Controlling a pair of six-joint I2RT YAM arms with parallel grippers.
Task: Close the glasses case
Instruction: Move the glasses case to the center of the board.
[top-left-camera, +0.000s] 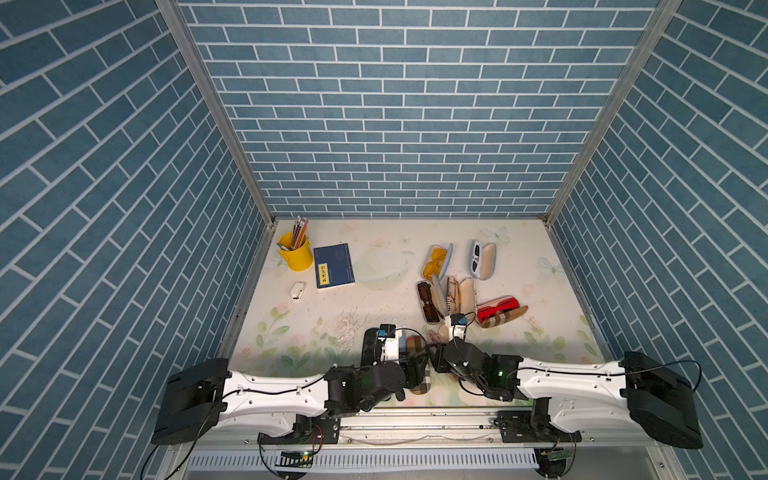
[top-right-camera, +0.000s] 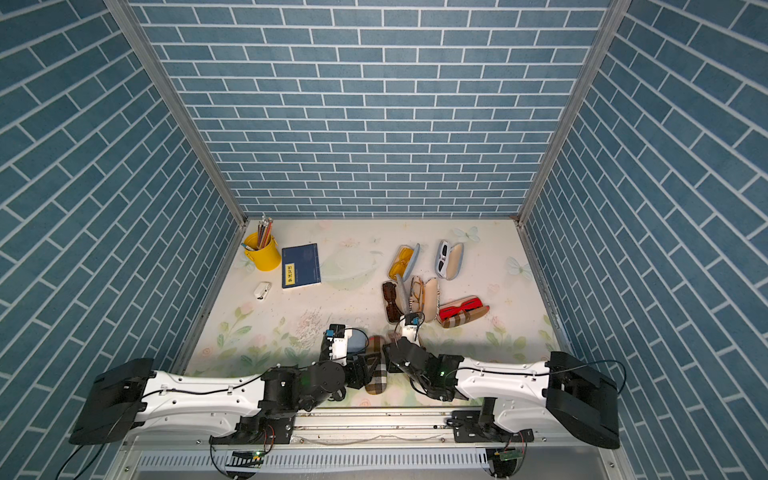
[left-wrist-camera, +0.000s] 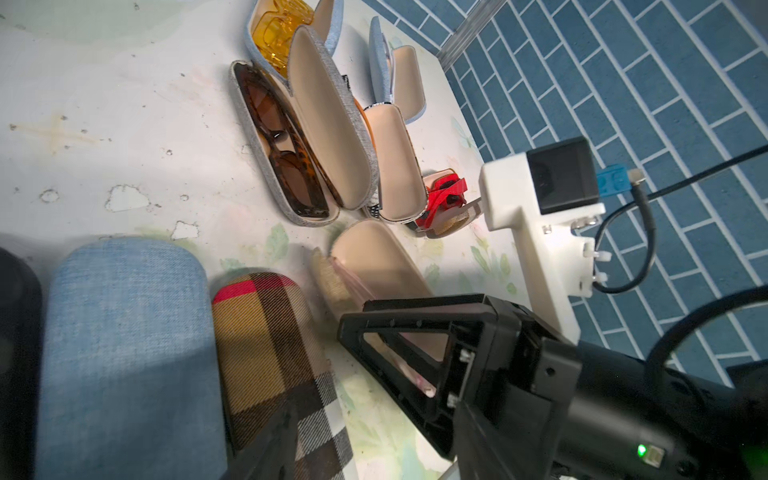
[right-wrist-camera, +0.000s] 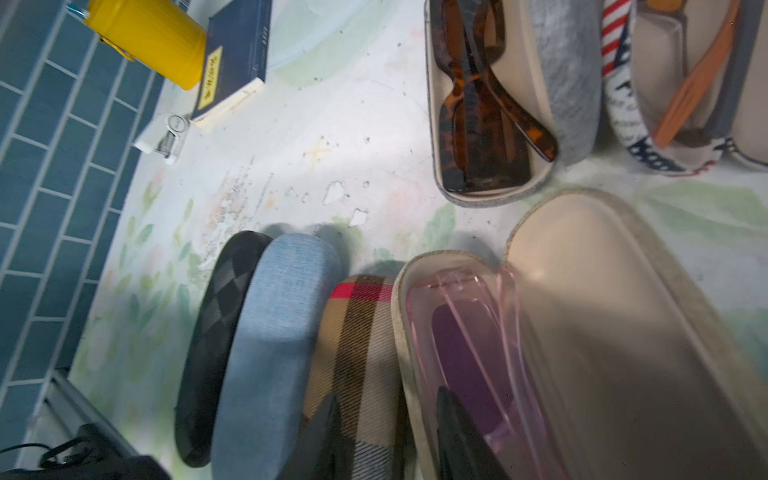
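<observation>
Beige fabric glasses case (right-wrist-camera: 402, 332): open, at the near centre of the tabletop (right-wrist-camera: 332, 145). Its base touches the right side of a closed plaid case (right-wrist-camera: 357, 340). Left of that lie a closed light-blue case (right-wrist-camera: 270, 332) and a closed black quilted case (right-wrist-camera: 216, 316), in one row. Pink glasses (right-wrist-camera: 469, 332) lie inside the base. The lid (right-wrist-camera: 602, 324) is laid back to the right, lining up.

Right end effector (right-wrist-camera: 388, 395): at the near end of the case, fingers apart. One finger is over the plaid case and the other inside the base, with the base rim between them and nothing pinched.

Left end effector (top-right-camera: 358, 369): low over the closed cases. One finger shows beside the light-blue case. Whether it presses that case cannot be told.

Step in hand, as judged: positioning at the open case. The lid has not been folded over.

Next move, as judged: get a finger behind the lid's right edge, swing the lid leftward over its hinge onto the base, and press until it seats. The base is likely to slide against the plaid case and should be steadied. The pink frame appears to sit within the rim, but this should be confirmed before pressing.
</observation>
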